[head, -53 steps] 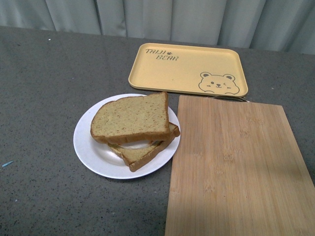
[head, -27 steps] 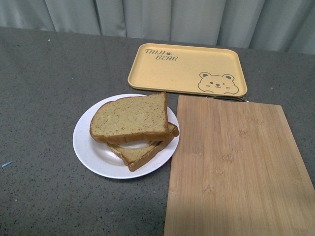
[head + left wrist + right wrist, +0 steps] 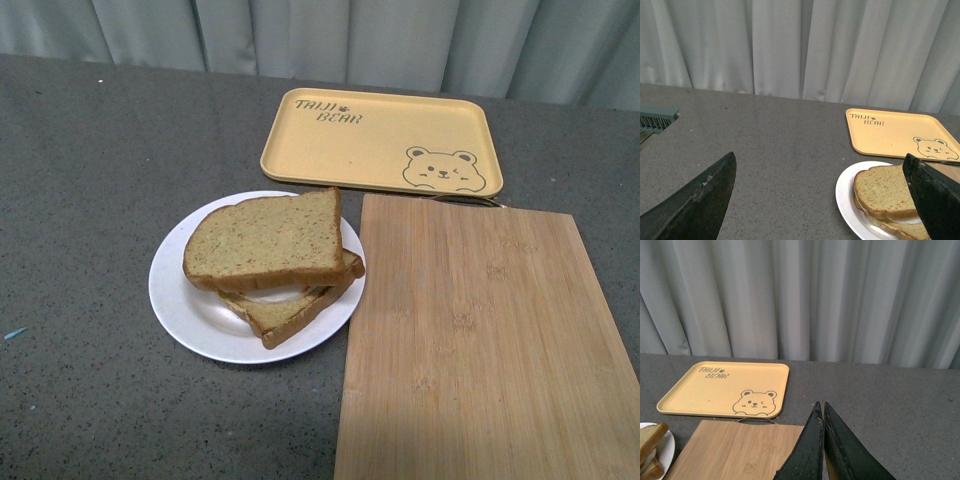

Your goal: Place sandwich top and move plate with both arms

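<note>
From the front, the brown speckled bread slice (image 3: 265,240) lies on a second bread slice (image 3: 300,308) on the round white plate (image 3: 180,300). The plate sits on the grey desk (image 3: 90,180), just beside a long wooden board (image 3: 480,340). A yellow bear tray (image 3: 380,140) is behind them.

In the left wrist view, the left hand (image 3: 819,157) is spread wide and holds nothing.

In the right wrist view, the right hand (image 3: 820,410) is pinched together, empty, near the board.

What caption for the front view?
Sandwich top sits on the lower slice on the plate, wooden board beside, yellow tray behind.
</note>
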